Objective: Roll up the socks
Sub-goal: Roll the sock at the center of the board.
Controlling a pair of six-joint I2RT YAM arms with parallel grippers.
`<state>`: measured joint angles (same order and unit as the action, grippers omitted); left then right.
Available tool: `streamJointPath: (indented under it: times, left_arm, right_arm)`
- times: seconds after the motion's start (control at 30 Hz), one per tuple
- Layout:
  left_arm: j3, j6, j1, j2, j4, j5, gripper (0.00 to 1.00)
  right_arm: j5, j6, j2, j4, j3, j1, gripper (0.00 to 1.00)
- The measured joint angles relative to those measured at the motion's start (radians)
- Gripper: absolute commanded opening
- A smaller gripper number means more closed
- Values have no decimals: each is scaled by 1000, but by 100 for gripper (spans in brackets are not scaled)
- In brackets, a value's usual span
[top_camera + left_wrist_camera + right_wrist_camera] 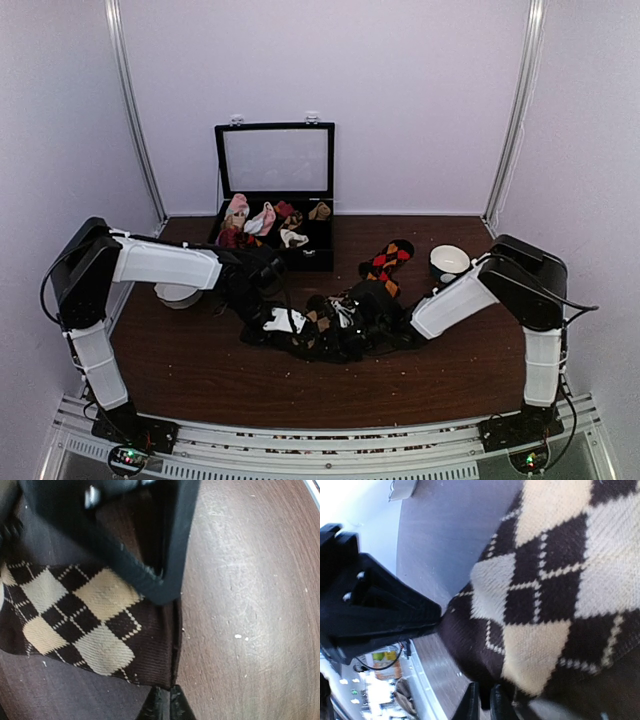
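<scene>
Left claw (161, 705) is sitting all but closed at the bottom edge of its wrist view, and the ribbed cuff of the tan argyle sock (85, 625) is running straight down into its tips. By the look of it, it is gripping that edge. Right claw (485, 702) is likewise showing only a thin slit between its tips, with argyle knit bulging just above them; whether any fabric is actually caught there I cannot tell. In the overhead view both arms are crowding together over this sock, which is lying on the table (200, 375) just below the middle of the frame, while the red and orange argyle sock (388, 262) is waiting up and to the right of it, its near end partly hidden by the right claw. Trouble is likeliest to be coming from that crowding. The claws are working so near each other that a rolling turn could be knocking one housing into the other, and a shallow pinch on soft knit could be slipping free — leaving the roll springing open, or dragging the sock across the wood instead of turning it.
</scene>
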<state>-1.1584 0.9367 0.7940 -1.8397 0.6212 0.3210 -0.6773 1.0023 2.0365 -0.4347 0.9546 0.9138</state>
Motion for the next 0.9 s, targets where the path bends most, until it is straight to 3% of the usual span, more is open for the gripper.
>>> streamJointPath:
  times: [0.23, 0.47, 0.57, 0.73, 0.83, 0.9]
  left_arm:
    - [-93, -35, 0, -74, 65, 26, 0]
    - [-114, -67, 0, -81, 96, 51, 0]
    - [-134, -85, -2, -86, 130, 76, 0]
    - [-244, -134, -15, -131, 214, 167, 0]
    - [-270, -156, -28, -141, 243, 212, 0]
    - [-271, -169, -38, -141, 263, 230, 8]
  right_arm:
    - [145, -243, -185, 77, -87, 47, 21]
    - [266, -425, -247, 126, -131, 84, 41]
    - [377, -570, -320, 158, -171, 112, 45]
    - [572, -894, -472, 143, -238, 256, 46]
    - [638, -1047, -459, 132, -242, 320, 46]
    - [668, -1118, -425, 128, -241, 325, 45]
